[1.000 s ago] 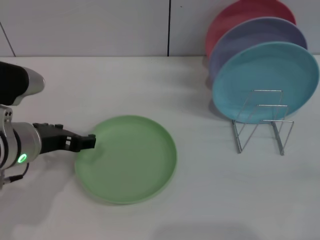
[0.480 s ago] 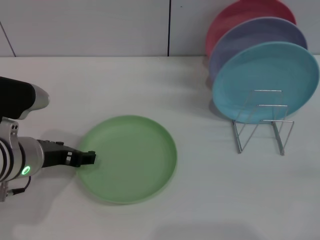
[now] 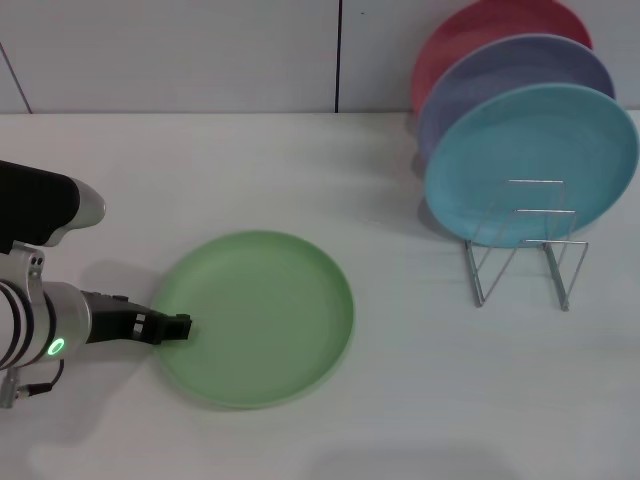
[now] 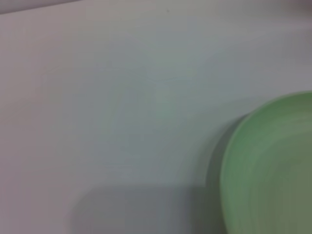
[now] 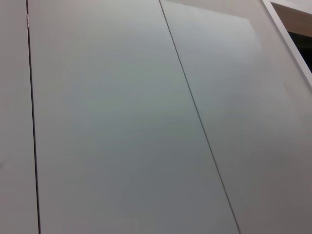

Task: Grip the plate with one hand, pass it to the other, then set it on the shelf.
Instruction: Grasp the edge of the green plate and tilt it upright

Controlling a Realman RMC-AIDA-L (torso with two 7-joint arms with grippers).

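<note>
Left gripper (image 3: pixel 180 327), black with two fingers, on a silver-white round arm with black bands and a small green light, low over the white counter (image 3: pixel 300 170). Tip right at the near left rim of the round, flat, light green plastic plate (image 3: pixel 255 316). Cannot tell how far open, or whether any hold on the rim yet. Plate flat on the counter, stretching away from the gripper toward the robot's right. In the left wrist view, only an edge of the plate (image 4: pixel 273 170) against the pale counter (image 4: pixel 122 97), no fingers in sight.

Well off to the right of the gripper and a bit farther back, small dish rack of thin silver wire (image 3: pixel 525 250) with upright loops, standing on the counter. Front loops bare. Just behind them, standing on edge, round sky-blue plate (image 3: pixel 530 150). Behind that, round lavender plate (image 3: pixel 510 70), and behind that, round red plate (image 3: pixel 480 25). All three upright, leaning back a little, one overlapping the next.

Right gripper not in any view. Right wrist view filled with flat grey wall panels (image 5: pixel 122 122) with thin dark seams.
</note>
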